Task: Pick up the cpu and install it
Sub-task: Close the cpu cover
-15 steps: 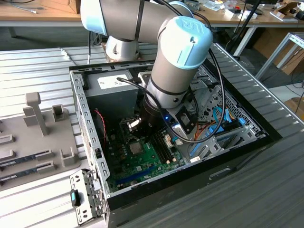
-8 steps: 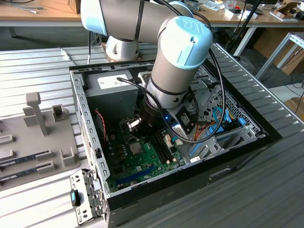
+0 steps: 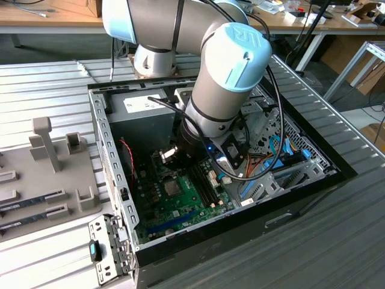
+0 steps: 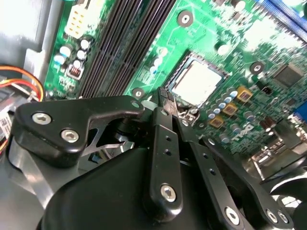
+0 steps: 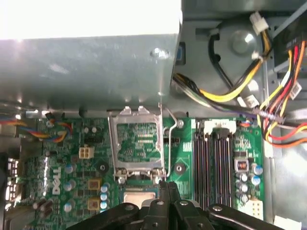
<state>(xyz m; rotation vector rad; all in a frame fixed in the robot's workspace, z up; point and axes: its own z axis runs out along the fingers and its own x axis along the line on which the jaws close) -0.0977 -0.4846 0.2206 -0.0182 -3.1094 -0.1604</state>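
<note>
Hovering low over the green printed motherboard (image 5: 62,143) inside the open black computer case (image 3: 301,198), the black two-fingered end effector (image 5: 168,187) is sitting just beside the hinged silver metal socket frame (image 5: 136,143), which is standing flipped up and open. Its fingertips are pressing narrowly against each other, and nothing is showing between them in both wrist views. The cpu (image 4: 196,82), a small flat square chip with a silver-grey metal top and a thin green rim, is lying flat in the socket bed at the foot of that open frame, apart from the fingertips yet very near them. It is looking seated rather than carried, though the frame is not yet folded down over it. Long dark memory slots (image 5: 216,158) are running alongside the frame, and a large grey metal power-supply box (image 5: 91,62) is rising just beyond the frame, on the side away from the chip. Judging by its build, the chip is probably handling as light, thin and stiff, with a smooth lid apt to slip and a delicate contact face underneath. Two opposite edges of the green rim are looking like the safest place to pinch, keeping it level.
</note>
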